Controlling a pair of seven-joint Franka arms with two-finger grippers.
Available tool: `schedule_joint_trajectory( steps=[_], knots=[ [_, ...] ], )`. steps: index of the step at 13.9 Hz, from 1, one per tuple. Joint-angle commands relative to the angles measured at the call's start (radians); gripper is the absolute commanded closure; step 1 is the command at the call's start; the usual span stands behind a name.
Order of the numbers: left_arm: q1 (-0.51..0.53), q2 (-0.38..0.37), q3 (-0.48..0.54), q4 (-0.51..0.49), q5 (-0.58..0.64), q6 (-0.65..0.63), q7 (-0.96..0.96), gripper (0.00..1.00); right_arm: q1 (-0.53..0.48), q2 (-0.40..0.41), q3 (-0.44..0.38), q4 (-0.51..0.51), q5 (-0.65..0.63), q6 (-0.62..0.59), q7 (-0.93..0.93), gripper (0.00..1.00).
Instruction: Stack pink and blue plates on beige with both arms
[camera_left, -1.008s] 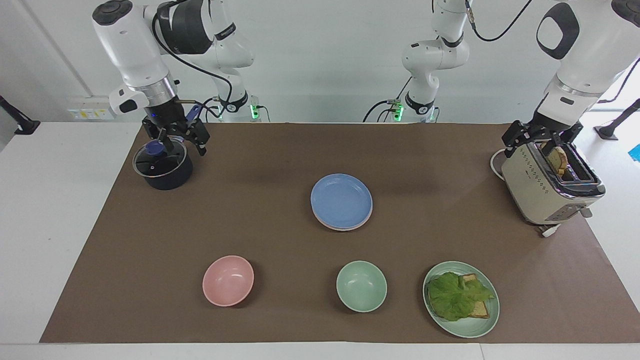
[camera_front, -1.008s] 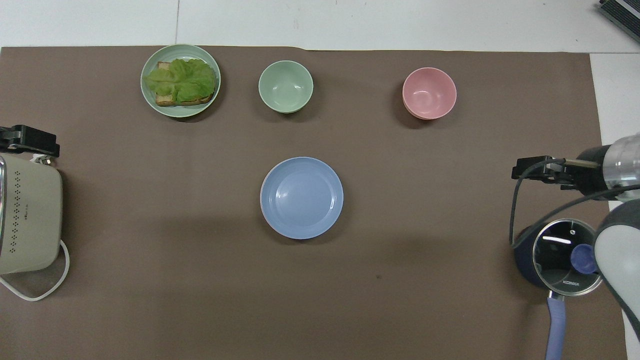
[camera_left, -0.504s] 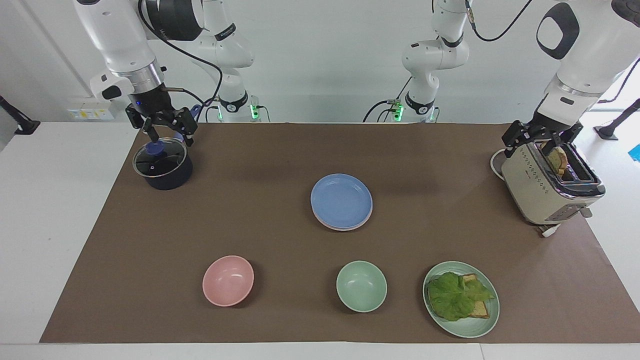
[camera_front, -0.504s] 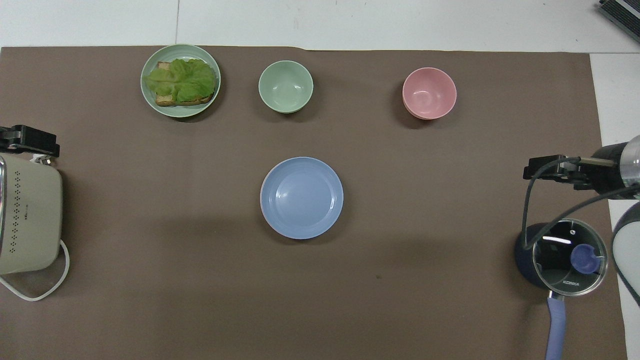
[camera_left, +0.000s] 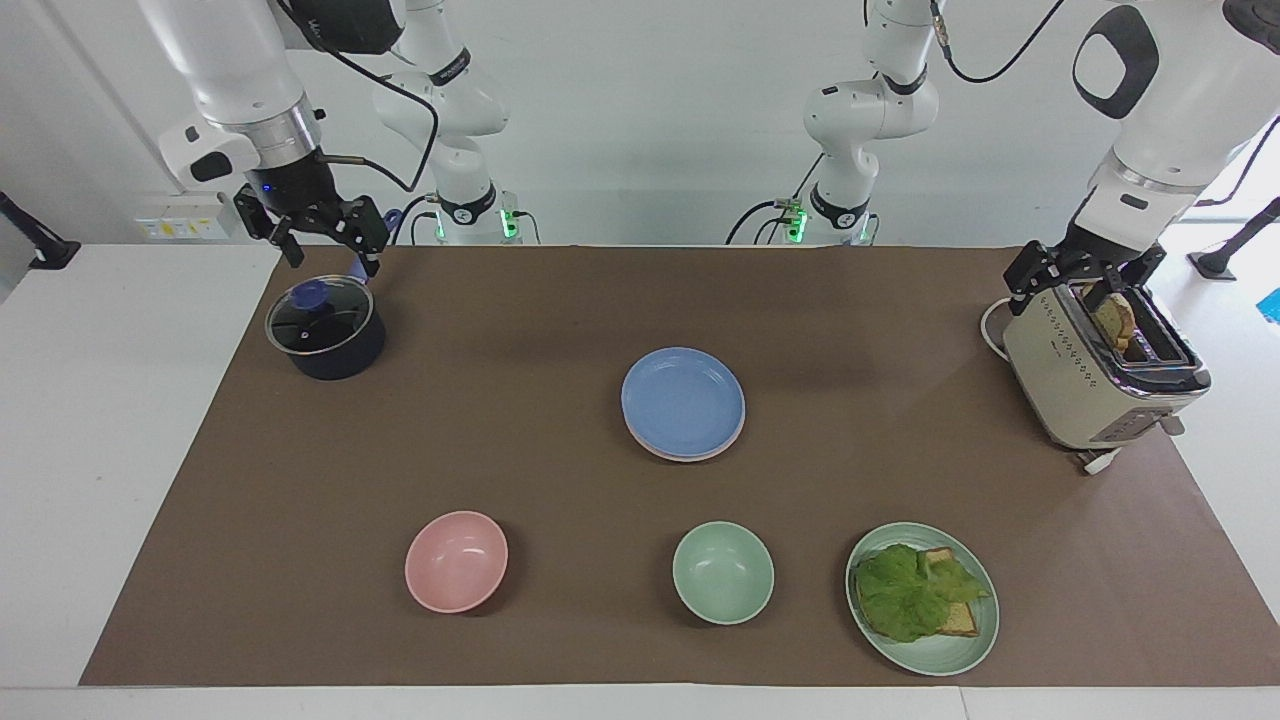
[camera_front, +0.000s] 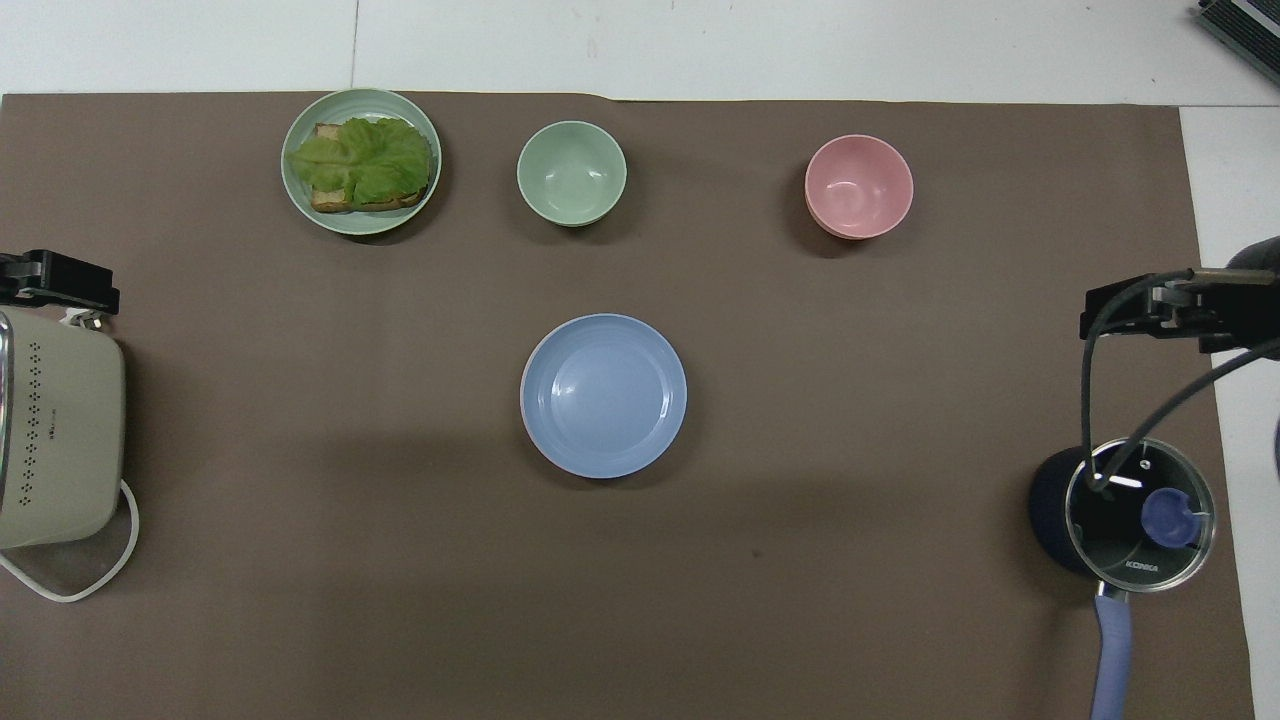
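Observation:
The blue plate (camera_left: 683, 402) (camera_front: 603, 394) lies on top of a small stack at the middle of the mat. A thin pale pink rim (camera_left: 668, 453) of the pink plate peeks out under it. The beige plate is hidden; I cannot tell what lies lower in the stack. My right gripper (camera_left: 335, 262) (camera_front: 1100, 312) hangs open and empty above the lidded pot (camera_left: 325, 332). My left gripper (camera_left: 1065, 290) (camera_front: 60, 283) stands open at the top of the toaster (camera_left: 1090, 385), beside the toast in its slot, far from the plates.
A pink bowl (camera_left: 456, 561), a green bowl (camera_left: 722, 572) and a green plate (camera_left: 968, 650) with lettuce and bread stand in a row farthest from the robots. The dark pot (camera_front: 1120, 515) with glass lid and blue handle is at the right arm's end.
My right gripper has risen higher above the pot's lid and drawn toward the right arm's end of the table. The left arm and the plates have not moved.

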Motion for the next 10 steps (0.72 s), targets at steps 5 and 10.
schedule_joint_trajectory(
  steps=[5,10],
  knots=[
    [0.01,-0.007,-0.006,-0.005,0.011,-0.009,0.008,0.0,0.011,0.018,0.009,0.026,0.009,-0.004,0.036,0.0],
    [0.01,-0.009,-0.007,-0.005,0.011,-0.009,0.008,0.0,0.001,0.015,0.007,0.021,0.01,-0.015,0.024,0.0]
  ],
)
